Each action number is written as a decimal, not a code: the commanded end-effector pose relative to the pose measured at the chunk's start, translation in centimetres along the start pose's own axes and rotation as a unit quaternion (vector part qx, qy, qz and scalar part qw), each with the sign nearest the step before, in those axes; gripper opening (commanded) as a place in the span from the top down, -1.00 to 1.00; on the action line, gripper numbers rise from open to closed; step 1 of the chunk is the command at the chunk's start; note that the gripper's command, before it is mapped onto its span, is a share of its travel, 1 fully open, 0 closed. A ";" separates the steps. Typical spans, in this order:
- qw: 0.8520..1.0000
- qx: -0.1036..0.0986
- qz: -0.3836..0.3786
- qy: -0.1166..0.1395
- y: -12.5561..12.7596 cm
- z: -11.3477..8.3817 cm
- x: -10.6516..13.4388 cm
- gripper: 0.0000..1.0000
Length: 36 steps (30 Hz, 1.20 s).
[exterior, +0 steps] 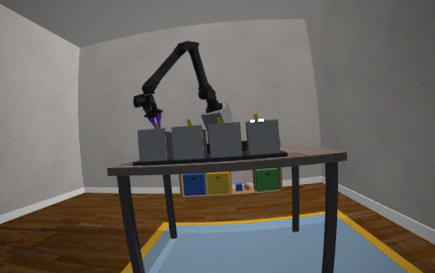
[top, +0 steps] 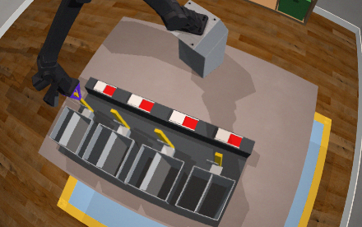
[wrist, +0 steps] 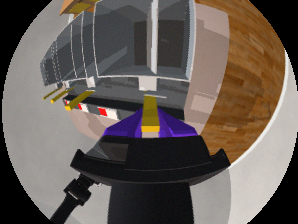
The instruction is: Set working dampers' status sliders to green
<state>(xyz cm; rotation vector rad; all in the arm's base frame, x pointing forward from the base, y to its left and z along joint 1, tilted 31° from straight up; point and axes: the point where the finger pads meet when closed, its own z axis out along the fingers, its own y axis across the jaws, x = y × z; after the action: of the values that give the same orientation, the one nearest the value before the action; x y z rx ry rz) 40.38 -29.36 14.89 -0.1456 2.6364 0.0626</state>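
Observation:
Four grey dampers stand in a row, leftmost (exterior: 151,144), second (exterior: 188,141), third (exterior: 224,139) and rightmost (exterior: 263,137). Each has a yellow lever behind the slider bar (top: 163,110). All four sliders show red (top: 109,90) (top: 146,105) (top: 190,122) (top: 234,141), with white covers on the left. In the scene 1 view, the left three blades show broad light faces; the rightmost blade shows as a thin line. My gripper (top: 77,94) (exterior: 156,122) (wrist: 150,111) is shut on the leftmost lever (top: 86,104) (wrist: 150,106), its purple fingers on both sides of the lever's end.
The other levers (top: 120,119) (top: 164,139) (top: 218,159) rise to the right of my gripper. The grey arm pedestal (top: 203,51) stands on the table (top: 284,96) beyond the slider bar. A shelf with coloured bins (exterior: 218,183) is low behind the table.

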 end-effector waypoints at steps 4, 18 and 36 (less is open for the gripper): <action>0.999 0.031 -0.001 -0.007 1.0 -0.2 -0.7 0.66; 0.998 0.062 0.004 0.002 1.7 1.0 -0.1 0.66; 0.998 0.068 0.006 0.007 1.9 1.5 0.2 0.66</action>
<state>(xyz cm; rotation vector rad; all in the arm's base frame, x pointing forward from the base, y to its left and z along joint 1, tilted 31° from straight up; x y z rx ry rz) 40.27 -27.93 14.83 -0.0923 2.6322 -0.1203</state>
